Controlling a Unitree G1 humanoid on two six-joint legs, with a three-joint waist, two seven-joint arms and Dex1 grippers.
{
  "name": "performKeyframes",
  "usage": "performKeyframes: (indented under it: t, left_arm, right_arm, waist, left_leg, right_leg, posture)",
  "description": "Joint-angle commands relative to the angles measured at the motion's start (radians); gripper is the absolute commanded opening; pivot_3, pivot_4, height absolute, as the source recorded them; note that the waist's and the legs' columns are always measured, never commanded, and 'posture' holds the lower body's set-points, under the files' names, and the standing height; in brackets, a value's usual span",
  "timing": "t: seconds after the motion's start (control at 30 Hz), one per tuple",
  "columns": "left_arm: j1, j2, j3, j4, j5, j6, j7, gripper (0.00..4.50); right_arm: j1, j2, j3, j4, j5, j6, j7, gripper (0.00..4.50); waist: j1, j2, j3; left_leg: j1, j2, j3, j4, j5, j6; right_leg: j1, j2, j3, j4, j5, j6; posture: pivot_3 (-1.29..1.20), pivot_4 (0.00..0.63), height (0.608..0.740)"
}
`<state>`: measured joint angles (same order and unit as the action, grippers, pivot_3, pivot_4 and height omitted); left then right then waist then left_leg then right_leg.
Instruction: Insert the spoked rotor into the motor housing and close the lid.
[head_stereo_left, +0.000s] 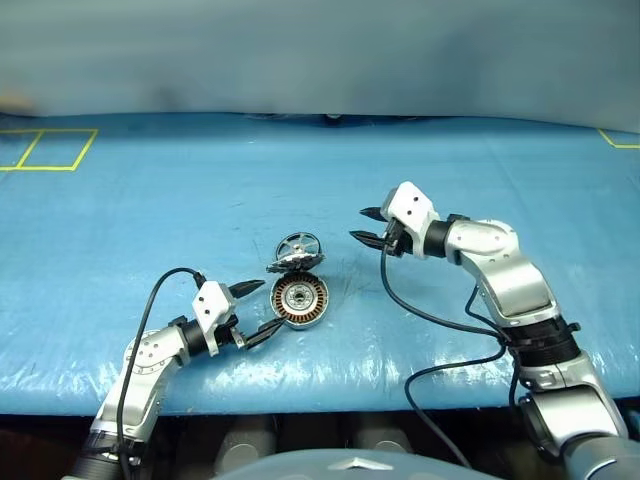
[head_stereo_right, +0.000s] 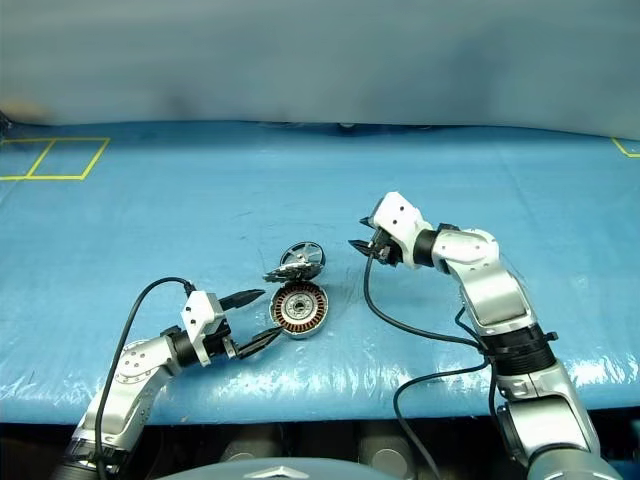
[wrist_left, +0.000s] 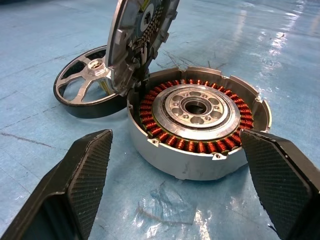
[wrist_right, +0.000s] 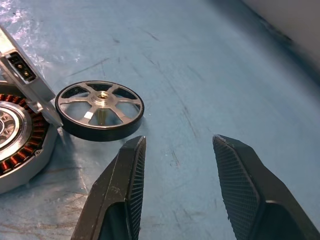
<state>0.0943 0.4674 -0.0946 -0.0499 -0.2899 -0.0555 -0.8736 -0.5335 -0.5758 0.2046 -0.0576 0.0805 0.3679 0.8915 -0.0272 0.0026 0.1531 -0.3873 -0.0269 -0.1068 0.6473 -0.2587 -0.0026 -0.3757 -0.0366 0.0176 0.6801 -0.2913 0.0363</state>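
The motor housing (head_stereo_left: 299, 300) lies flat on the blue table, its copper windings around a silver hub exposed (wrist_left: 200, 125). Its lid (wrist_left: 137, 40) stands raised on the far edge, jagged inner face toward the housing. The spoked rotor (head_stereo_left: 298, 245) lies flat on the table just behind the lid, a black ring with silvery spokes (wrist_right: 100, 110). My left gripper (head_stereo_left: 270, 305) is open just left of the housing, its fingers (wrist_left: 85, 170) level with the housing's sides and not touching. My right gripper (head_stereo_left: 358, 224) hovers open and empty to the right of the rotor, pointing toward it.
The blue table cover (head_stereo_left: 200, 200) stretches wide around the parts. Yellow tape squares (head_stereo_left: 45, 150) mark the far left corner, and another yellow mark (head_stereo_left: 620, 140) sits far right. The table's front edge (head_stereo_left: 330, 395) runs close below the housing. Black cables hang from both wrists.
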Motion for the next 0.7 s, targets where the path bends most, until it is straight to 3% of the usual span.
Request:
performKeyframes:
  t: [0.03,0.3,0.7]
  left_arm:
    - [-0.013,0.0,0.006,-0.008,-0.003,-0.002,-0.005,4.33]
    - [-0.009,-0.01,0.007,-0.007,-0.003,-0.003,0.004,4.33]
    - [0.034,-0.007,0.022,-0.042,-0.003,0.001,0.023,4.33]
  right_arm:
    - [-0.09,-0.008,0.069,0.051,-0.053,-0.087,0.061,2.22]
    - [-0.232,0.106,0.188,0.284,-0.126,-0.223,0.119,2.22]
    - [-0.279,0.209,0.227,0.483,-0.198,-0.31,0.122,2.22]
  waist:
    - [-0.001,0.0,0.0]
    - [-0.003,0.0,0.0]
    - [-0.002,0.0,0.0]
  left_leg:
    - [0.0,0.0,0.0,0.0,0.0,0.0]
    - [0.0,0.0,0.0,-0.001,0.0,-0.001]
    - [-0.001,0.0,0.0,-0.001,0.001,-0.003]
  right_leg:
    - [0.0,0.0,0.0,0.0,0.0,0.0]
    - [-0.001,0.0,0.0,0.0,0.0,0.0]
    - [-0.002,0.0,0.0,0.001,0.0,0.0]
  posture:
    - [0.0,0.15,0.74]
    - [0.0,0.15,0.74]
    - [0.0,0.15,0.74]
